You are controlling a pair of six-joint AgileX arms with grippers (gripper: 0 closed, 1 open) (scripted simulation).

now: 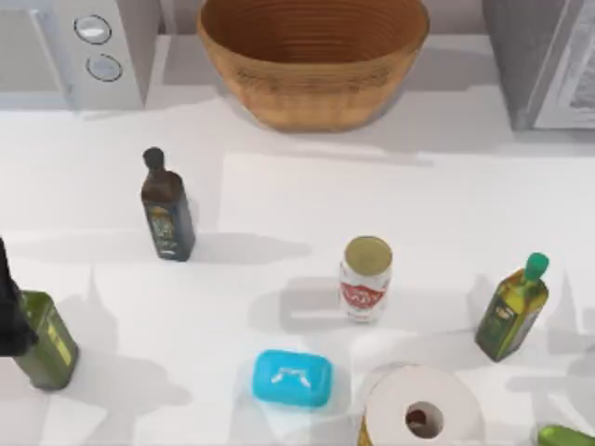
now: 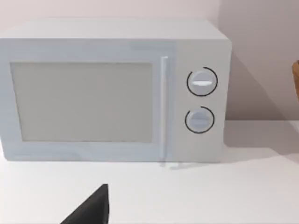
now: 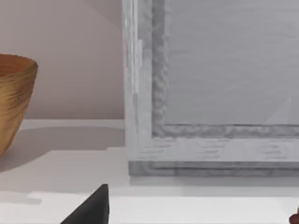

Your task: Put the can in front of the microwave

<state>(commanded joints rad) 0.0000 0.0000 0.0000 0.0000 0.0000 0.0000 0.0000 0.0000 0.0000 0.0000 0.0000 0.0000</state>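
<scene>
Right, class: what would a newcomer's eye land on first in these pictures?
Probably the big woven basket at the back centre of the table, between the microwave at back left and a darker grey appliance at back right. Next, the can standing upright mid-table, with a bright blue soap and a paper-towel roll just in front.

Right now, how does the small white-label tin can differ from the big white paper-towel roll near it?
The small white-label tin can is narrower than the big white paper-towel roll. The can has a closed, flat gold-tan top; the roll's top shows an open dark core hole. The can carries a red emblem; the roll is plain white. Both stand upright on the white table.
</scene>
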